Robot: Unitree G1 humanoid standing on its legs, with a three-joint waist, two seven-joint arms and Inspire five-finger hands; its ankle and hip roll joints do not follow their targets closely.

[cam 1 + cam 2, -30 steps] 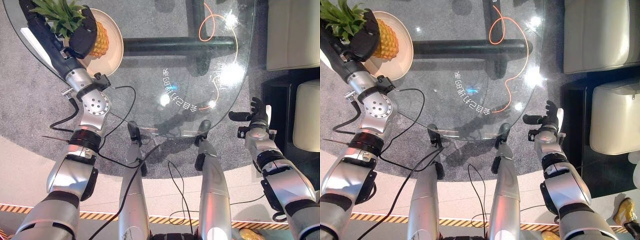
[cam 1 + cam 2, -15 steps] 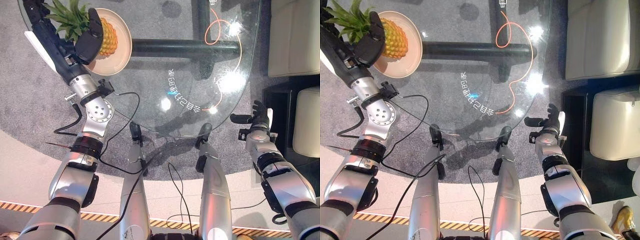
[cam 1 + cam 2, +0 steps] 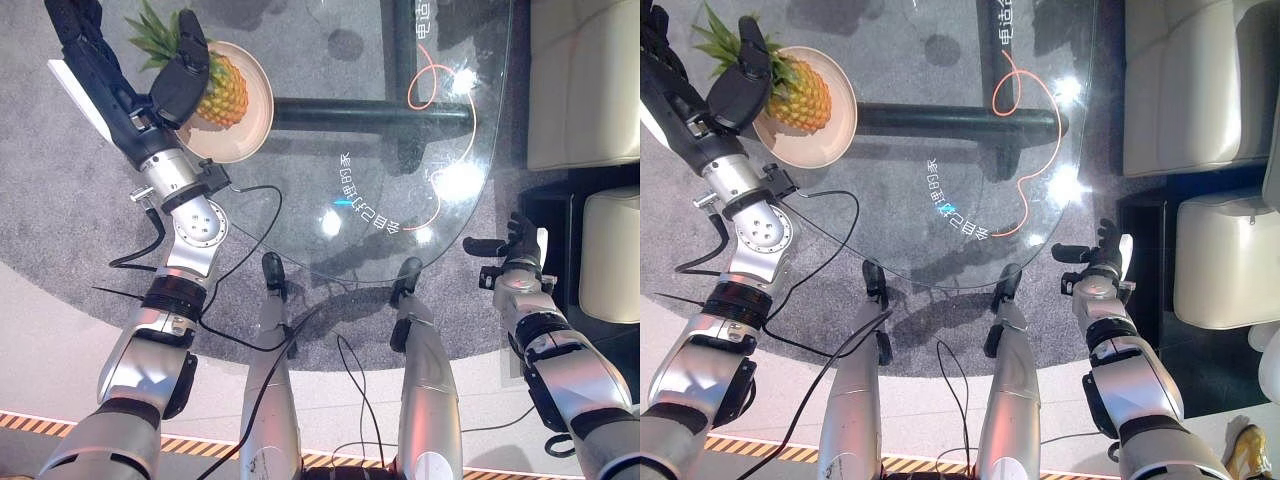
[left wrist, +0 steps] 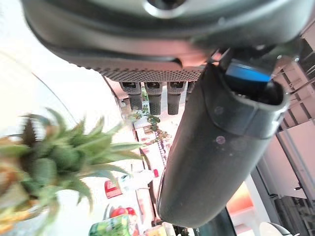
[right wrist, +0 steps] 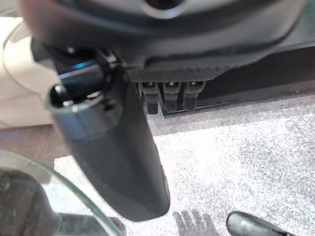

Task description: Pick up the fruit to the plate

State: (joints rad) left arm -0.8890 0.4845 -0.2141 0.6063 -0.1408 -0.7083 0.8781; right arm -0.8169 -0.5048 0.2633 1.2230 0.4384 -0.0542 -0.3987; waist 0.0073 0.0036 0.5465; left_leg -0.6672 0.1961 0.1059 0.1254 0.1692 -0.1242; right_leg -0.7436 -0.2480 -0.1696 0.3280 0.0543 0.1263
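A pineapple lies on a cream plate at the far left of the round glass table. My left hand is beside the fruit with straight fingers spread away from the leaves. Its thumb reaches over the spot where crown and body meet; whether it touches is unclear. In the left wrist view the leafy crown sits next to the extended thumb. My right hand hangs open off the table's right edge, holding nothing.
A printed orange line loops across the glass on the right half. A dark bar of the table base runs under the glass. Cream cushioned seats stand to the right, over grey carpet.
The camera has shifted, so the whole scene sits lower and further right. My left hand has moved up away from the pineapple's leaves; the fruit rests on the plate. The right hand stays idle.
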